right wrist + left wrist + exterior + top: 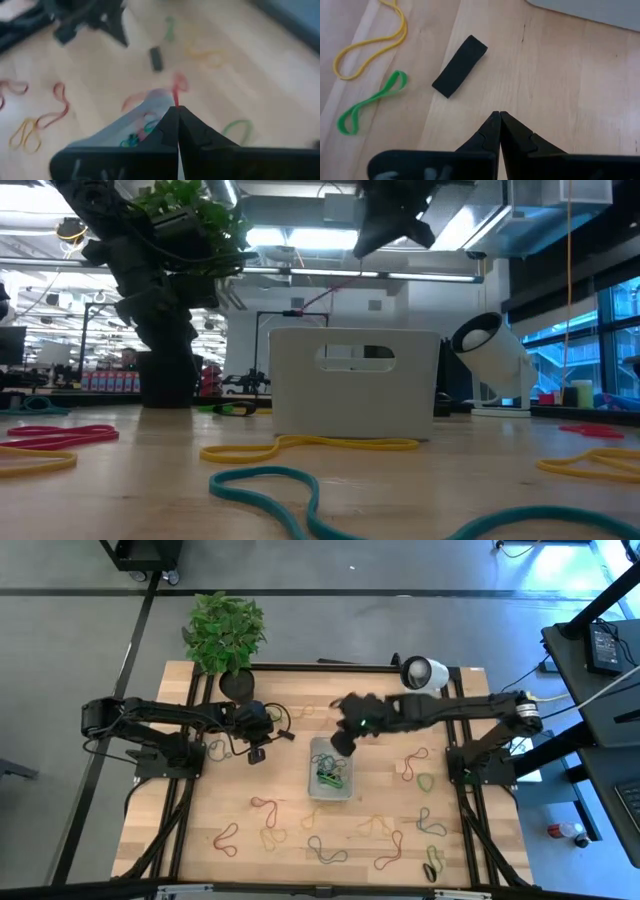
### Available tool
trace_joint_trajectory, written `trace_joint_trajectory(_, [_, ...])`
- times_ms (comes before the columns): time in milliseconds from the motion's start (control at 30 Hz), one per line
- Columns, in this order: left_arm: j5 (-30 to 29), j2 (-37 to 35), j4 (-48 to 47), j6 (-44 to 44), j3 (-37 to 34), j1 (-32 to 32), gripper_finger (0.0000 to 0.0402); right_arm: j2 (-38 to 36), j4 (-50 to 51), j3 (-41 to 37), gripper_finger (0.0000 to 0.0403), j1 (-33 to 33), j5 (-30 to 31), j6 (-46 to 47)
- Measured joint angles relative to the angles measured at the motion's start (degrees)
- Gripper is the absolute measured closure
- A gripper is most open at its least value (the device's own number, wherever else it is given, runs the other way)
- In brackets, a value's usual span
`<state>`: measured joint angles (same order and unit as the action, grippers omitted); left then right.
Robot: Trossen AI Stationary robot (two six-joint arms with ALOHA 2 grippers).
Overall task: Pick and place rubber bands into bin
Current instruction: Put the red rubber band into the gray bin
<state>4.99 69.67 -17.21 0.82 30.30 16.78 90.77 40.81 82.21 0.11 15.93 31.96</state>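
Carrying looks like the step in hand: my right gripper (343, 743) hangs just beside the bin's (345, 792) far rim, fingers pressed together on what looks like a red rubber band (176, 91) dangling from the tips, though I can't be certain. Next I'd bring it over the bin and open. Several rubber bands (331, 778) already lie in the bin below; many more are scattered on the table (290, 785) well beyond it. My left gripper (255, 751) waits, fingers closed and empty, near a black block (459, 65) and a green band (369, 101).
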Motion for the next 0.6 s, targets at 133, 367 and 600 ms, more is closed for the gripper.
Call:
trace_joint_trajectory(133, [0.0,0.0,0.1,0.0,0.0,0.0,0.0396,3.9,0.0,0.0,0.0403,2.4,-0.1,2.3])
trace_joint_trajectory(367, [0.0,0.0,0.1,0.0,0.0,0.0,0.0396,13.2,-0.4,0.0,0.0403,3.8,-2.8,4.3])
trace_joint_trajectory(600, [0.0,0.0,0.1,0.0,0.0,0.0,0.0396,20.5,-0.2,0.0,0.0382,3.7,-4.5,8.7])
